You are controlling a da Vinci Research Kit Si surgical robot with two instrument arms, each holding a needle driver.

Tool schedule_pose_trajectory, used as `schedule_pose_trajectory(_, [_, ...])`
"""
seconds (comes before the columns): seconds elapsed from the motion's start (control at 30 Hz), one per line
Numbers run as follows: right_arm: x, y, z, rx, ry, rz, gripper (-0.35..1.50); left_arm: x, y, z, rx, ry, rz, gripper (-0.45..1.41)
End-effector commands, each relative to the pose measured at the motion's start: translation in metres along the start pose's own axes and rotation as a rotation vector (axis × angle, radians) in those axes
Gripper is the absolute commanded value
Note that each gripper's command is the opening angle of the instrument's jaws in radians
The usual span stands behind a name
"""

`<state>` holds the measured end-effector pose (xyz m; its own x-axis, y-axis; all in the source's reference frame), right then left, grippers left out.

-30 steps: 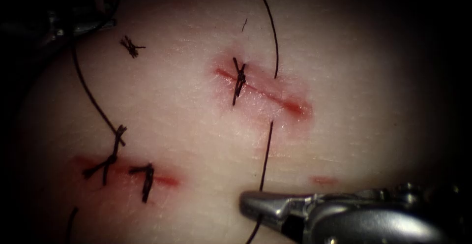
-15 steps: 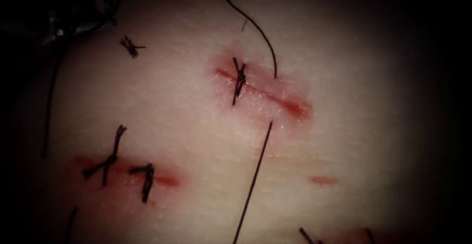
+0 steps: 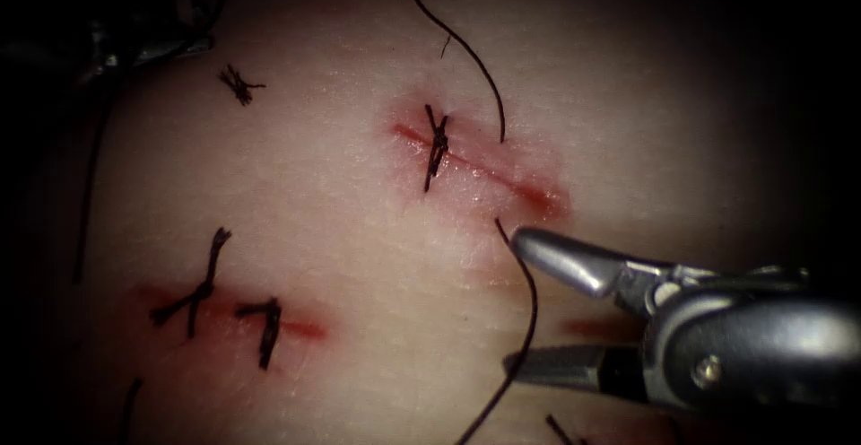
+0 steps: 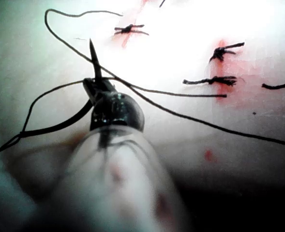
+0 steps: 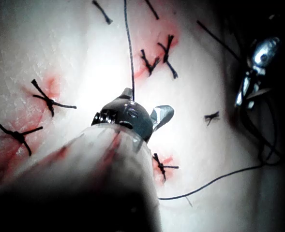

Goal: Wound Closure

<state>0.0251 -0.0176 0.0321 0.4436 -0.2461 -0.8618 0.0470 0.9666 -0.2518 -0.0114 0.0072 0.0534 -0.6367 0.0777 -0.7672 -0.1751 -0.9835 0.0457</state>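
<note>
Pale tissue [image 3: 296, 203], red-stained cut [image 3: 484, 169] with one knotted stitch [image 3: 436, 147]; no writing.
Right tool [image 3: 529, 306]: jaws spread, thread [image 3: 525, 319] between them, nothing gripped. Left tool [image 4: 97, 93] clamps the needle [image 4: 94, 60] off the tissue, tip free.

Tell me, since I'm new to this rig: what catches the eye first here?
The right tool, jaws open around the thread just below the cut, which carries one knotted stitch. The left tool grips the needle, clear of the tissue.
</note>
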Motion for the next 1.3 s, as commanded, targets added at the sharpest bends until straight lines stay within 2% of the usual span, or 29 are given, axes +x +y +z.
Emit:
schedule_pose_trajectory(0.03, [-0.0014, 0.0003, 0.0008, -0.004, -0.004, -0.007, 1.30, -0.0001, 0.0001, 0.0008, 0.001, 0.001, 0.001, -0.45])
schedule_pose_trajectory(0.1, [-0.0031, 0.0003, 0.0012, -0.013, -0.011, -0.014, 1.30, -0.0001, 0.0002, 0.0009, 0.002, 0.001, 0.001, -0.45])
schedule_pose_trajectory(0.2, [-0.0072, 0.0000, 0.0034, -0.029, -0.026, -0.017, 1.31, -0.0001, 0.0003, 0.0012, 0.008, -0.003, 0.002, -0.45])
schedule_pose_trajectory(0.27, [-0.0086, -0.0002, 0.0045, -0.036, -0.028, -0.015, 1.31, -0.0001, 0.0004, 0.0012, 0.009, -0.004, 0.002, -0.45])
schedule_pose_trajectory(0.47, [-0.0104, -0.0007, 0.0070, -0.037, -0.004, 0.026, 1.30, -0.0001, 0.0006, 0.0016, 0.007, 0.001, 0.002, -0.45])
schedule_pose_trajectory(0.6, [-0.0106, -0.0011, 0.0080, -0.031, 0.002, 0.024, 1.16, -0.0001, 0.0006, 0.0016, 0.005, 0.000, 0.003, -0.45])
schedule_pose_trajectory(0.67, [-0.0107, -0.0014, 0.0083, -0.029, 0.001, 0.026, 0.99, -0.0001, 0.0006, 0.0016, 0.005, 0.000, 0.003, -0.45])
schedule_pose_trajectory(0.7, [-0.0108, -0.0016, 0.0084, -0.021, -0.001, 0.024, 0.52, -0.0001, 0.0006, 0.0016, 0.005, 0.000, 0.003, -0.45])
schedule_pose_trajectory(0.73, [-0.0108, -0.0016, 0.0084, -0.021, -0.001, 0.024, 0.52, -0.0001, 0.0006, 0.0016, 0.005, 0.000, 0.003, -0.45])
schedule_pose_trajectory(0.77, [-0.0111, -0.0018, 0.0082, 0.021, -0.006, 0.019, -0.35, -0.0001, 0.0006, 0.0016, 0.005, 0.000, 0.003, -0.45])
schedule_pose_trajectory(0.87, [-0.0115, -0.0018, 0.0075, 0.049, -0.014, 0.018, -0.35, -0.0001, 0.0006, 0.0016, 0.005, -0.001, 0.003, -0.45])
schedule_pose_trajectory(1.03, [-0.0101, -0.0024, 0.0061, 0.058, -0.006, 0.030, -0.35, -0.0001, 0.0006, 0.0016, 0.005, -0.001, 0.003, -0.45])
schedule_pose_trajectory(1.1, [-0.0069, -0.0047, 0.0053, 0.080, 0.018, 0.025, -0.35, 0.0000, 0.0006, 0.0015, 0.005, -0.001, 0.002, -0.45])
schedule_pose_trajectory(1.17, [-0.0060, -0.0054, 0.0052, 0.089, 0.021, 0.023, -0.35, 0.0000, 0.0006, 0.0015, 0.004, -0.001, 0.002, -0.45])
schedule_pose_trajectory(1.2, [-0.0037, -0.0066, 0.0048, 0.108, 0.024, 0.019, -0.35, 0.0000, 0.0006, 0.0014, 0.004, 0.000, 0.002, -0.45])
schedule_pose_trajectory(1.3, [-0.0003, -0.0079, 0.0043, 0.129, 0.030, 0.017, -0.35, -0.0001, 0.0006, 0.0015, 0.003, 0.002, 0.004, -0.45])
